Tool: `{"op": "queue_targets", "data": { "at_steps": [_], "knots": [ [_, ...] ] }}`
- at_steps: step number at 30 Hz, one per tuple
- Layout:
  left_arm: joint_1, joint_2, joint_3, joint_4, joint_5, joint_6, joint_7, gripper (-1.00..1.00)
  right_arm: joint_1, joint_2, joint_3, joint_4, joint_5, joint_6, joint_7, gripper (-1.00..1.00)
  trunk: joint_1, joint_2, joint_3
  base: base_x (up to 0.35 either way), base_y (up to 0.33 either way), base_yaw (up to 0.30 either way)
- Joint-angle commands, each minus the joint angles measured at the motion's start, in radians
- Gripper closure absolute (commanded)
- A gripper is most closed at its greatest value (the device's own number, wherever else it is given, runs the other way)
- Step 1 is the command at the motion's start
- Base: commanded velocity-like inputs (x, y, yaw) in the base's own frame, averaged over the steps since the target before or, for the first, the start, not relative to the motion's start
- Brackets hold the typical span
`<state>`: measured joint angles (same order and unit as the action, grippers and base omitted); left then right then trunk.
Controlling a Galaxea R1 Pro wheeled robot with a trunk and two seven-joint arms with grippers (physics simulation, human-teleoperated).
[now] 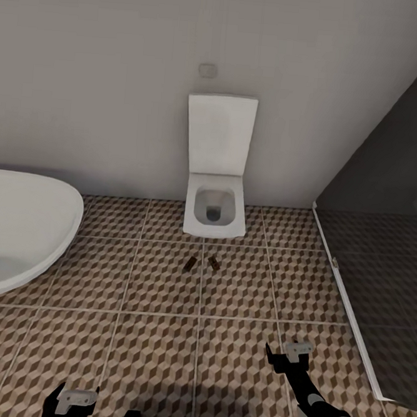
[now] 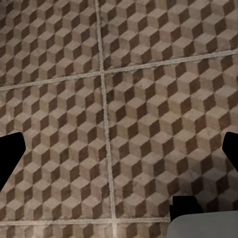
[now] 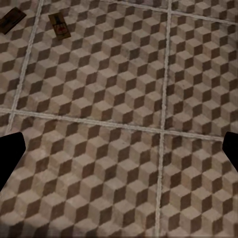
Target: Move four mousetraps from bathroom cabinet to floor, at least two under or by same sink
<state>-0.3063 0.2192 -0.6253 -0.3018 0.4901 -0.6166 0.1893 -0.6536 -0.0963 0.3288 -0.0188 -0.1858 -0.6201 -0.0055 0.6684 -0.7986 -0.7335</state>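
Note:
Two mousetraps lie close together on the cube-patterned bathroom floor [image 1: 153, 348], just in front of the toilet: one [image 1: 189, 264] and one [image 1: 213, 263]. The right wrist view catches both, the left one [image 3: 12, 21] and the one with a red mark [image 3: 59, 26]. My right gripper [image 1: 294, 350] hangs open and empty above the tiles, well short of the traps; its dark fingertips [image 3: 10, 153] stand far apart. Low at the head view's left, my left gripper [image 1: 74, 400] is open over bare tiles, fingertips [image 2: 10, 158] wide. The cabinet is out of view.
A white toilet [image 1: 214, 202] with its lid up stands against the far wall. A white rounded tub [image 1: 18, 231] juts in from the left. A dark glass partition [image 1: 381, 247] with a pale floor rail closes off the right side.

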Motion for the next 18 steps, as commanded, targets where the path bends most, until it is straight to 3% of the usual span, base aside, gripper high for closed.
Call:
{"op": "queue_targets", "data": {
  "at_steps": [1,18],
  "knots": [
    [0.0,0.001,-0.008,0.002,0.002,-0.004,0.008,-1.0,0.002,0.0,0.009,0.0,-0.009,-0.003,-0.001,-1.0,-0.004,0.007,0.004,0.0,0.0,0.0],
    [0.0,0.0,-0.008,0.05,0.003,-0.01,0.009,-1.0,0.04,0.004,0.009,0.0,-0.012,-0.003,-0.001,-1.0,-0.069,0.126,0.081,0.0,0.0,-0.004]
  ]
}}
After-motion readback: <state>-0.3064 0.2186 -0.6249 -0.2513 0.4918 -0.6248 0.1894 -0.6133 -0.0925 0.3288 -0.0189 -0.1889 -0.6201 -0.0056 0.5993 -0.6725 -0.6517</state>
